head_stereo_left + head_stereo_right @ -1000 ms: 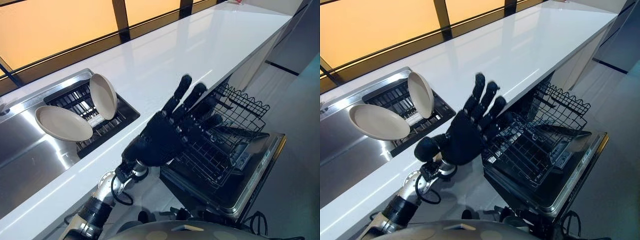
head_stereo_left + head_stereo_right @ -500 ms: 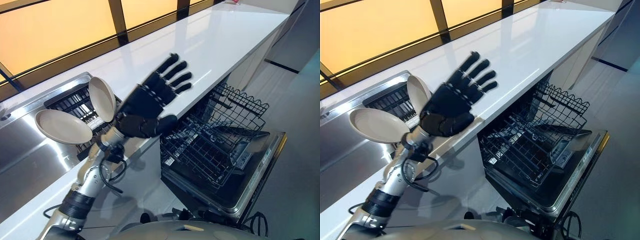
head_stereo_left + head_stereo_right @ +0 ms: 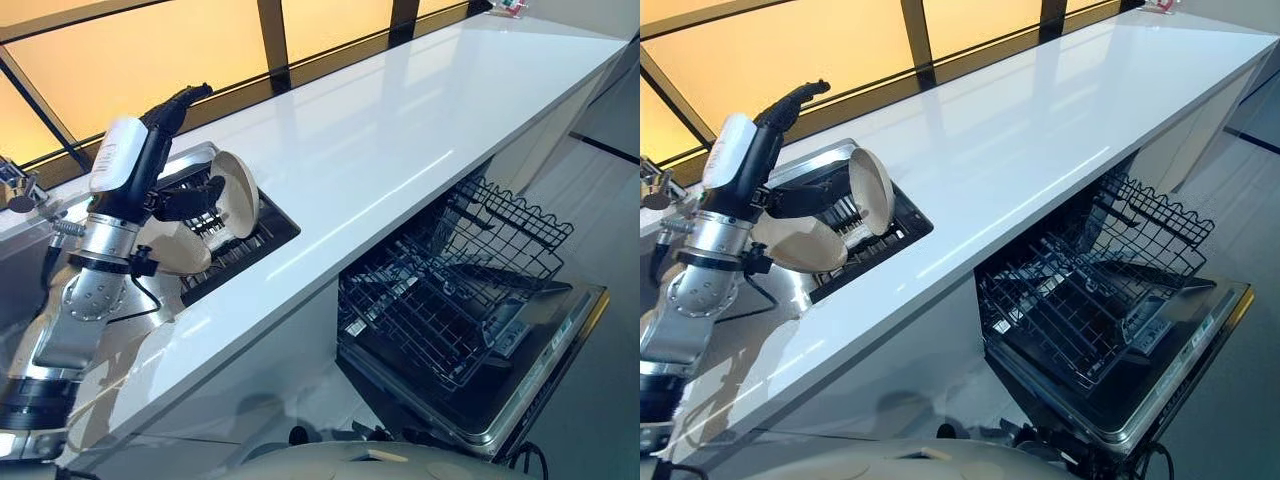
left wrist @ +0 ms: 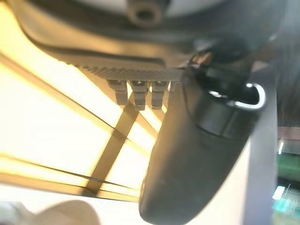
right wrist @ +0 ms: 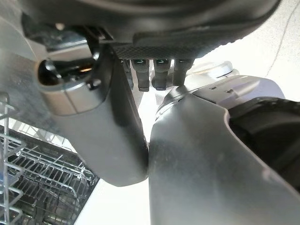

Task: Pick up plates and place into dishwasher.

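Observation:
Two beige plates stand in the black drying rack set in the sink. One plate is upright on its edge. The other plate leans low beside it, partly behind my left arm. My left hand is raised just left of the upright plate, open, with its fingers pointing up toward the window and its thumb reaching at the plate's face. The dishwasher's wire rack is pulled out below the counter on the right. My right hand hangs open off to one side of that rack.
A long white counter runs from the sink to the far right. The dishwasher door lies open over the floor. A faucet stands at the sink's far left, below the orange-lit window.
My left hand has swung from above the dishwasher rack up and left to the plates in the sink rack. The camera has shifted as well.

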Controlling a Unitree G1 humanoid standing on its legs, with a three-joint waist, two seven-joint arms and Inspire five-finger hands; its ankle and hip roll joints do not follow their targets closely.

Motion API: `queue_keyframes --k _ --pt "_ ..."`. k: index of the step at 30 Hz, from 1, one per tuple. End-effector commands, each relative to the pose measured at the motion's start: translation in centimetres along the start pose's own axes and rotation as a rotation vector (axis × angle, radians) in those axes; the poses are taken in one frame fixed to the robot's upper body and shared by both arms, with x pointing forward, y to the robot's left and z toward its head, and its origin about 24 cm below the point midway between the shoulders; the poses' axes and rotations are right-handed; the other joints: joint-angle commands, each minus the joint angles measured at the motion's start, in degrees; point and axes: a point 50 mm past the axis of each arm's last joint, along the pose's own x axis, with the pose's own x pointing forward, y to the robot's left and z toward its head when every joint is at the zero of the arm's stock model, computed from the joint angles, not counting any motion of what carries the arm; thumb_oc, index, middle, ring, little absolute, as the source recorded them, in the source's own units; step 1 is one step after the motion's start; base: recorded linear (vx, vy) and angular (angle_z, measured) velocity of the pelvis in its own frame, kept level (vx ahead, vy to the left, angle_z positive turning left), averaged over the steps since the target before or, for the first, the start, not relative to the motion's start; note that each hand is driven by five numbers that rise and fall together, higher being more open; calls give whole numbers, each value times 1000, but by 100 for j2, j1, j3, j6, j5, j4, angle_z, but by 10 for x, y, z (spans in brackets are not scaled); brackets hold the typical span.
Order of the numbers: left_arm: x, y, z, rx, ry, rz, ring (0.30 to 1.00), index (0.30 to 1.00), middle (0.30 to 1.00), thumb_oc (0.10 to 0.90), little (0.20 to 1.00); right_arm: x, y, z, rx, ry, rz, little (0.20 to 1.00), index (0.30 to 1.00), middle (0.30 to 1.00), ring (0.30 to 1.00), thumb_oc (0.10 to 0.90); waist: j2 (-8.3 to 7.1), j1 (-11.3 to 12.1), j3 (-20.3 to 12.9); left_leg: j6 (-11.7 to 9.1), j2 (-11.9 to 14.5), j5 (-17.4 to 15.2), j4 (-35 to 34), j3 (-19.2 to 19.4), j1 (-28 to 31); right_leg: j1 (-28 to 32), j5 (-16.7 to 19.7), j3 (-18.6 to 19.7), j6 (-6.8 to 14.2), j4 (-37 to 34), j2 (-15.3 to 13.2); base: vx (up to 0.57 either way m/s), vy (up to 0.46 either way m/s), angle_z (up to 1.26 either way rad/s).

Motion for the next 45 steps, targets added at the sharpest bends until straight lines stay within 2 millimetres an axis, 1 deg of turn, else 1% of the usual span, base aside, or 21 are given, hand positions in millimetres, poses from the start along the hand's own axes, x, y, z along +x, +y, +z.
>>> queue_keyframes --k 1,5,8,12,16,22,31,35,41,45 --pt "34 67 -2 172 -38 255 900 900 900 800 900 5 16 -6 -66 55 62 900 900 900 900 800 58 -32 -89 175 -375 -713 43 182 232 161 -628 60 27 179 416 0 0 0" --pt "41 73 -14 272 8 183 900 900 900 800 900 5 15 -2 -65 58 50 900 900 900 900 800 116 -100 -100 160 -374 -723 43 233 268 172 -617 95 46 179 415 0 0 0" --pt "49 77 -20 358 41 113 900 900 900 800 900 4 13 2 -69 58 42 900 900 900 900 800 159 -155 -118 156 -378 -726 43 260 281 168 -608 144 64 177 417 6 10 0" --pt "59 82 -28 409 82 73 900 900 900 800 900 3 10 5 -77 64 33 900 900 900 900 800 195 -226 -137 148 -381 -736 43 320 301 167 -582 178 95 161 414 9 8 0" --pt "66 86 -31 430 93 55 900 900 900 800 900 3 9 7 -79 65 23 900 900 900 900 800 211 -278 -145 151 -390 -747 43 364 322 172 -558 224 111 138 416 10 17 -3" --pt "73 82 -41 501 128 -14 900 900 900 800 900 2 8 10 -70 67 8 900 900 900 900 800 226 -380 -171 163 -393 -764 43 478 344 135 -522 309 150 151 410 26 37 -7" --pt "82 75 -52 550 184 -68 900 900 900 800 900 2 6 7 -69 82 -3 900 900 900 900 800 257 -528 -194 206 -436 -797 43 622 350 66 -433 443 234 134 367 37 47 -12" --pt "82 67 -58 594 206 -125 900 900 900 800 900 1 5 6 -66 87 -3 900 900 900 900 800 269 -575 -186 231 -463 -809 43 669 355 22 -396 480 281 162 336 29 41 -14" --pt "85 64 -61 669 213 -175 900 900 900 800 900 2 4 5 -65 92 -7 900 900 900 900 800 293 -645 -172 284 -501 -832 43 741 358 -81 -356 546 358 254 273 36 48 -4" --pt "89 63 -60 689 216 -184 900 900 900 800 900 2 5 5 -65 94 -7 900 900 900 900 800 300 -673 -162 308 -513 -848 43 791 356 -137 -339 579 400 306 247 32 40 -4"
